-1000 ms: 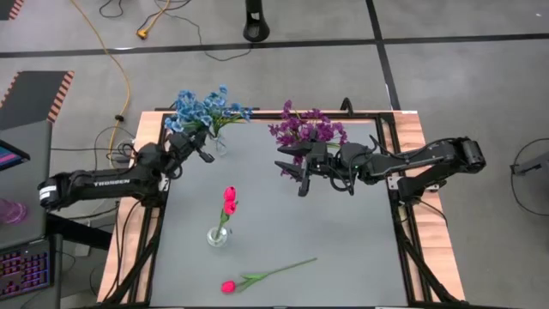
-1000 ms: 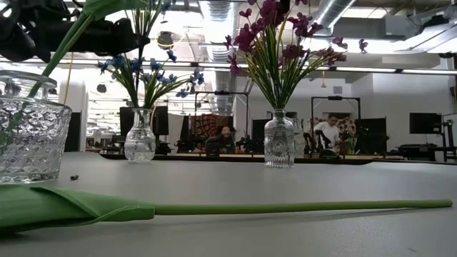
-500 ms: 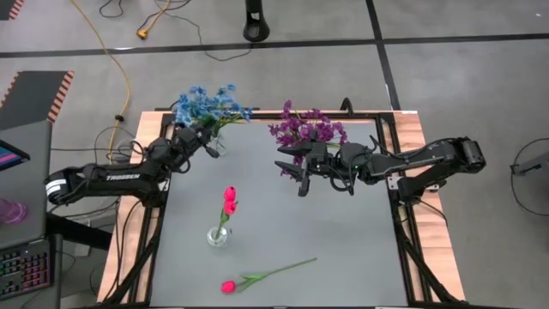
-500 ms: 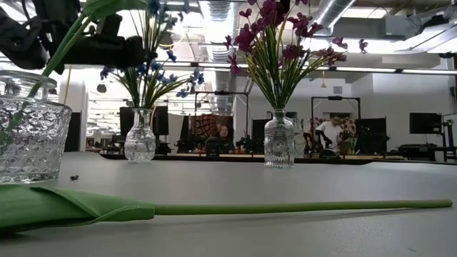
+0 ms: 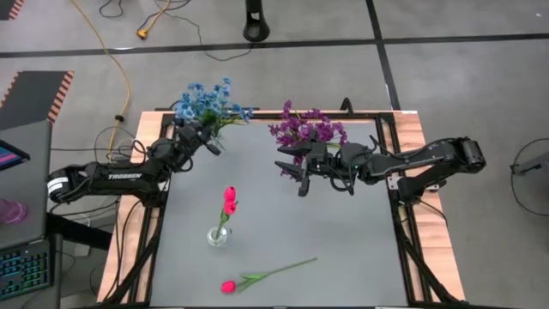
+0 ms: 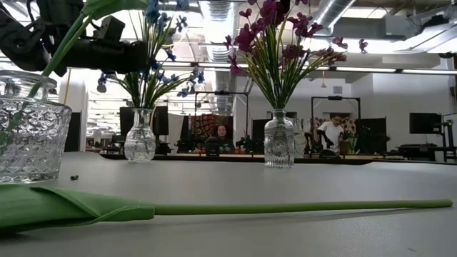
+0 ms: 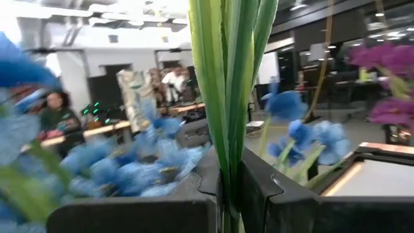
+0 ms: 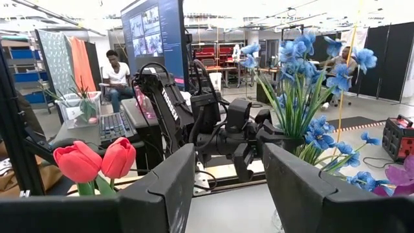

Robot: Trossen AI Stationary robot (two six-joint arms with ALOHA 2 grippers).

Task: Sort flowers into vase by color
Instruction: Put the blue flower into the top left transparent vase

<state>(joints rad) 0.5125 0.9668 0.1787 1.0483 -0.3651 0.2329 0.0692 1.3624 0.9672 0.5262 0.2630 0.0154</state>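
Observation:
Blue flowers stand in a clear vase at the table's far left. My left gripper is beside them, above the vase's mouth, shut on green stalks among blue blooms. Purple flowers fill a second vase at the far middle. My right gripper hangs open beside that vase, holding nothing. Two pink-red tulips stand in a small vase on the left part of the table. Another tulip lies flat on the table near the front edge. My left gripper pinches a bunch of green stalks between its two fingers. The fingers come in about level from the table's left and lie across the stalks. The stalks stand upright above the fingers, with blue blooms on top. Their lower ends are hidden.
The lying tulip's long stalk stretches across the near part of the table. Open grey tabletop lies to the right of the tulip vase. Cables and a keyboard lie off the table's left side. People sit in the room beyond.
My left gripper has gone a little toward the table's far edge and right, up against the blue bunch above its vase, staying shut on the stalks. The held blue bloom now stands upright among the others. My right gripper has kept still.

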